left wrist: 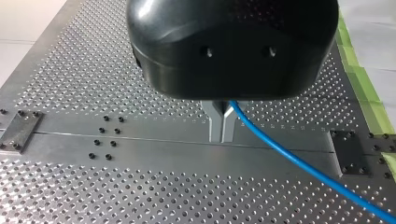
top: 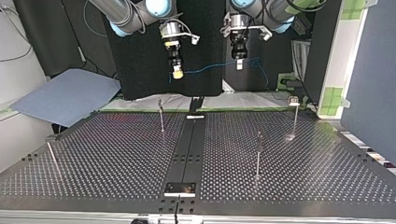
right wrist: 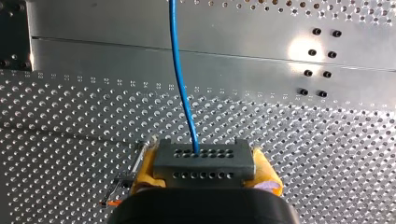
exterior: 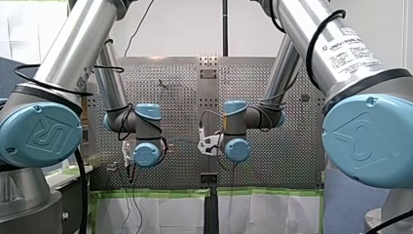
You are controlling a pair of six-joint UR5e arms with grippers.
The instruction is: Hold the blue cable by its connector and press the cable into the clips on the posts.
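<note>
Perforated table [top: 116, 158]; left gripper [left wrist: 222, 135] pinches blue cable [left wrist: 299, 161], right gripper [right wrist: 205, 173] clamps connector [right wrist: 204, 156].

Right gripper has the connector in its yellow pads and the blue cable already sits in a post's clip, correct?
No. The right gripper does hold the connector in its yellow pads, but the top view shows the blue cable strung in the air from it to the left gripper, clear of every post.
</note>
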